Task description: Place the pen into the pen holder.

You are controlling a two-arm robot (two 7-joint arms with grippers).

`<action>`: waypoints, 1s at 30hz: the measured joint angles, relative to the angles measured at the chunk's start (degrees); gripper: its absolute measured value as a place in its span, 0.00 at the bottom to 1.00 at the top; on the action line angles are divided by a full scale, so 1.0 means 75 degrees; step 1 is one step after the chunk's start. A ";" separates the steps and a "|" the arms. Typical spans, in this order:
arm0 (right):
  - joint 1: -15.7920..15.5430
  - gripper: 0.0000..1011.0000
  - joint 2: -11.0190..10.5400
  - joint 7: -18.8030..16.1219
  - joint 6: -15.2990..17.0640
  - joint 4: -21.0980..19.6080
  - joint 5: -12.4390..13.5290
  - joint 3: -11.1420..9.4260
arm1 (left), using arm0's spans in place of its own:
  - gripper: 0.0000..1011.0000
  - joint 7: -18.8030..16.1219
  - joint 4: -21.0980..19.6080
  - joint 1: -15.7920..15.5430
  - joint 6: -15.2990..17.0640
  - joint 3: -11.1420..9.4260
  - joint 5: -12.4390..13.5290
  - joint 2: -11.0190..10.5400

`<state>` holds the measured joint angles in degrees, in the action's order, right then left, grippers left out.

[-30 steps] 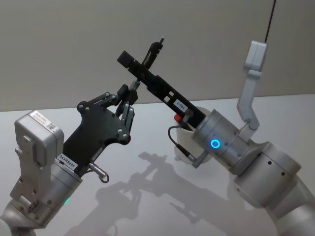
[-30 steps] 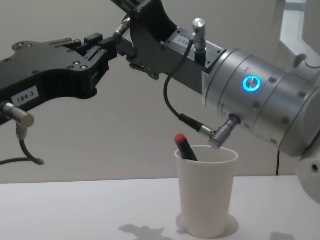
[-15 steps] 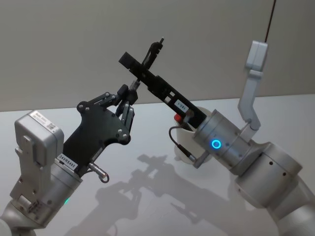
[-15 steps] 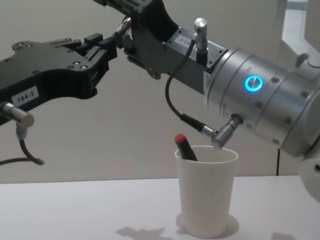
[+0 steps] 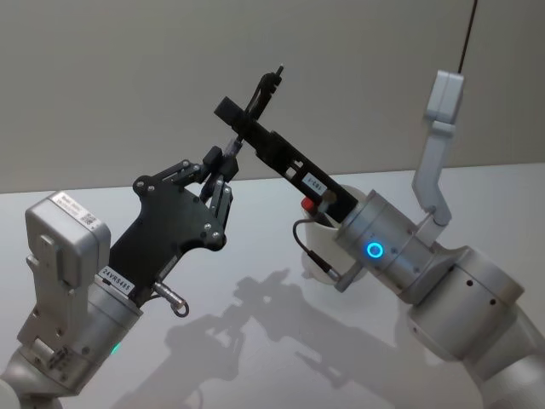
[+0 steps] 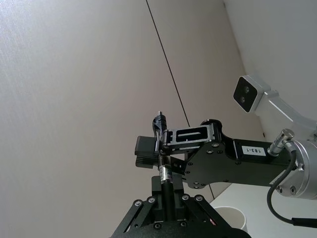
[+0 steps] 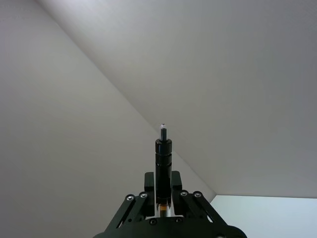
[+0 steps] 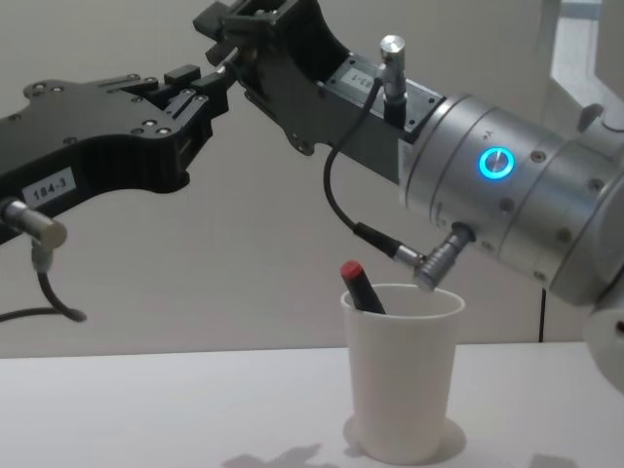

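Pen (image 5: pixel 266 87) sits mid-air, well above the cup (image 8: pixel 402 370), with the left gripper (image 5: pixel 220 160) clamped on it and the right gripper closing on it, so lowering it in beside the red-capped marker (image 8: pixel 359 285) looks yet undone.

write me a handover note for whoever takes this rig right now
Left gripper: raised high, shut on the lower end of the slim black pen.
Right gripper: raised, closing on the same pen higher up; it looks like a mid-air handover.
Plain white paper cup: upright on the white table, below the right arm, with a red-capped marker leaning in it.
Done: pen lifted.
Left: one gripper releases, the other lowers the pen into the cup.
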<state>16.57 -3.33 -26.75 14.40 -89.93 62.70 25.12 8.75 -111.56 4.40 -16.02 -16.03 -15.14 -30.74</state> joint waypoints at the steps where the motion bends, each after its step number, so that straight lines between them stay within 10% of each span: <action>1: 0.0000 0.18 -0.0001 0.0000 0.0000 -0.0001 0.0000 0.0000 | 0.12 0.0000 0.0000 0.0000 0.0000 0.0001 0.0000 0.0000; 30: 0.0000 0.13 -0.0007 0.0000 0.0001 -0.0005 0.0000 0.0000 | 0.12 0.0001 0.0001 0.0000 0.0000 0.0000 0.0001 0.0000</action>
<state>16.57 -3.39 -26.75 14.41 -89.97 62.70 25.12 8.75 -111.55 4.40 -16.02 -16.03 -15.14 -30.74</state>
